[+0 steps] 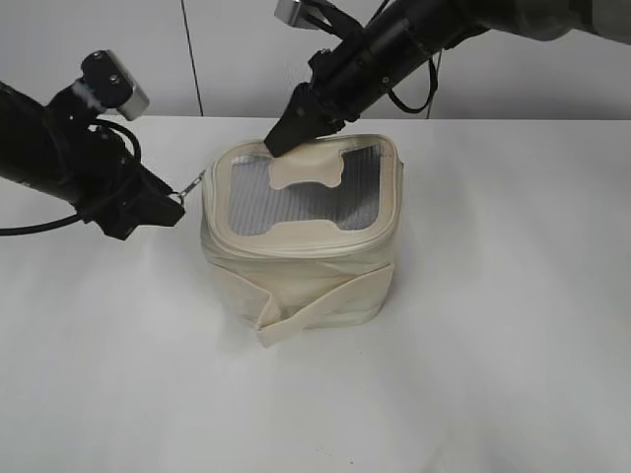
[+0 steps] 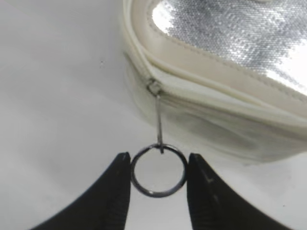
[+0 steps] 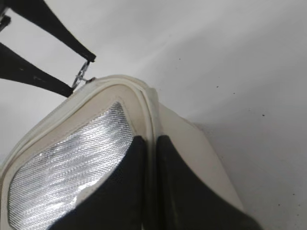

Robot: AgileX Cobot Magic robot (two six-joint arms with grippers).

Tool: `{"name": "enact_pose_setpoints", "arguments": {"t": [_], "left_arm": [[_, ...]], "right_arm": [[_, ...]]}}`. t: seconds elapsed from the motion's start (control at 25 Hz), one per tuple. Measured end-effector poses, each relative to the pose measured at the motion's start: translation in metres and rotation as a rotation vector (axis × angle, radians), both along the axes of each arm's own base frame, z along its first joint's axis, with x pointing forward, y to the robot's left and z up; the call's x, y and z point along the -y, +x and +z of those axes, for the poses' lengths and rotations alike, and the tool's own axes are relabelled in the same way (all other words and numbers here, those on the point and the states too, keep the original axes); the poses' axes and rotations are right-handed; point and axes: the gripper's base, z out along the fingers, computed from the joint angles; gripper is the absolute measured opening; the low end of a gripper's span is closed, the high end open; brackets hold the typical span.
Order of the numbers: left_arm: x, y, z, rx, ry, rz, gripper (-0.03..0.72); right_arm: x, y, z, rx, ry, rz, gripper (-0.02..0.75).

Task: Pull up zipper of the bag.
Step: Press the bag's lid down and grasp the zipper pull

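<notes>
The bag (image 1: 301,241) stands upright on the white counter (image 1: 513,325), grey ribbed panel uppermost, the strap (image 1: 325,313) lying across its near side. The zipper (image 2: 216,93) runs around the bag's top rim. At the bag's left corner, the left tool (image 2: 159,172) is clenched on the ring pull (image 2: 159,171), fingers (image 2: 115,184) touching the ring on either side, with the thin link drawn straight back to the slider (image 2: 153,87). At the bag's far rim, the right tool (image 3: 150,148) is clamped on the raised edge of the rim, pinning the bag in place; the exterior view shows it bearing on the top beside the cream patch (image 1: 308,169).

Judged step: drawing the slider along the track while the bag is held. To do it well, the pull should follow the line of the track around the corner rather than away from the bag, keeping the link in line with the slider so it does not jam. The right tool's hold should stay firm, since soft fabric is likely to buckle or slide. The ring is gripped only at its edges and may slip if tugged sharply
</notes>
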Motion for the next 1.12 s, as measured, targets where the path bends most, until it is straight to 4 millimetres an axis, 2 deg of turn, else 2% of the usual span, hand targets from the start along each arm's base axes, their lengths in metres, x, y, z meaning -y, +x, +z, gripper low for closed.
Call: {"name": "enact_pose_setpoints", "arguments": {"t": [0.2, 0.36, 0.4, 0.44, 0.52, 0.72, 0.84, 0.92, 0.96, 1.12], "left_arm": [[-0.005, -0.028, 0.008, -0.002, -0.005, 0.009, 0.281], [0.0, -0.051, 0.009, -0.03, -0.014, -0.024, 0.278], [0.002, -0.056, 0.009, -0.043, -0.017, -0.032, 0.262], [0.003, -0.062, 0.008, -0.061, -0.01, -0.052, 0.162], [0.009, -0.074, 0.005, -0.108, -0.004, -0.1, 0.057], [0.036, -0.096, 0.006, -0.143, -0.007, -0.219, 0.005], [0.043, -0.091, 0.007, -0.084, -0.002, -0.117, 0.006], [0.037, -0.078, 0.008, -0.012, 0.005, 0.011, 0.053], [0.032, -0.073, 0.009, 0.009, 0.006, 0.056, 0.113], [0.01, -0.059, 0.01, 0.039, 0.01, 0.174, 0.435]], "right_arm": [[-0.002, -0.001, 0.0, -0.026, 0.007, -0.021, 0.041], [-0.003, -0.001, 0.0, -0.056, 0.009, -0.046, 0.041], [-0.003, -0.001, 0.001, -0.062, 0.01, -0.055, 0.041], [-0.002, 0.0, 0.0, -0.06, 0.007, -0.066, 0.041], [-0.001, 0.001, 0.0, -0.063, 0.006, -0.078, 0.041], [-0.002, 0.001, 0.0, -0.067, 0.007, -0.087, 0.041], [-0.001, 0.001, 0.0, -0.066, 0.006, -0.088, 0.041], [-0.001, 0.001, 0.0, -0.066, 0.006, -0.088, 0.041], [-0.001, 0.001, 0.0, -0.067, 0.006, -0.088, 0.041], [-0.001, 0.001, 0.0, -0.068, 0.006, -0.088, 0.041]]}}
